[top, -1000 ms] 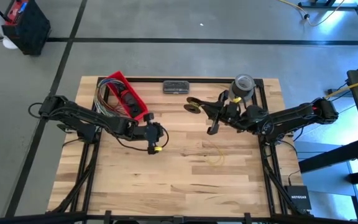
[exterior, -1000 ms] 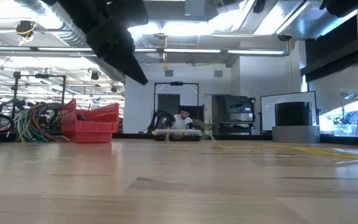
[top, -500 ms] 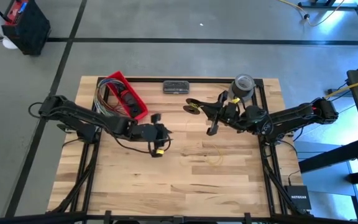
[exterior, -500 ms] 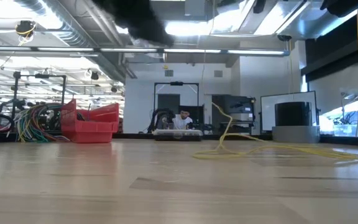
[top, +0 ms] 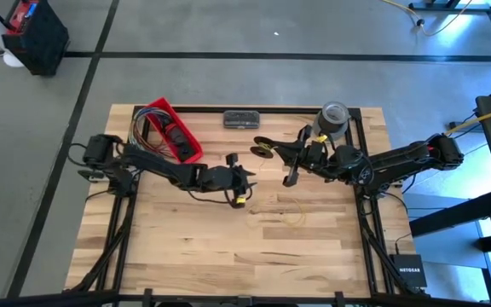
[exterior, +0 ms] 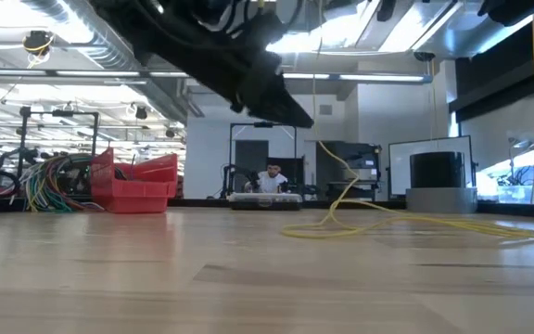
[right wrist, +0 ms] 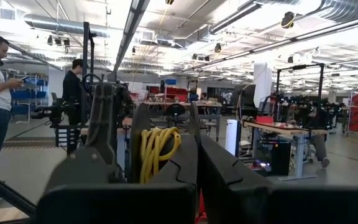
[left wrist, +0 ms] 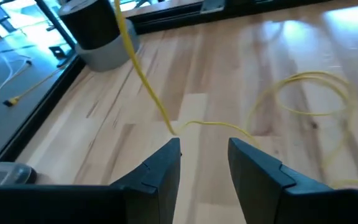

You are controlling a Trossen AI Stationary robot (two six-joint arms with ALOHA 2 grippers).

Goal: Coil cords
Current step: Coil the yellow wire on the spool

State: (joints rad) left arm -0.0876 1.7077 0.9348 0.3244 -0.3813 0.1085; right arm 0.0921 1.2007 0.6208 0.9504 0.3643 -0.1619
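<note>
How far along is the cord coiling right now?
Early. Done: a few loose loops of cord lie on the table. In hand: the right gripper, shut, holds up a spool with some cord wound on it; the left gripper hovers open by it. Left: gathering a tidy coil.

One word can be read: "NETGEAR", in pale letters on the small black box (top: 409, 275) lying on the floor at four o'clock from the desk (top: 186, 247).

Bright overhead lighting, soft shadows, motion blur
</note>
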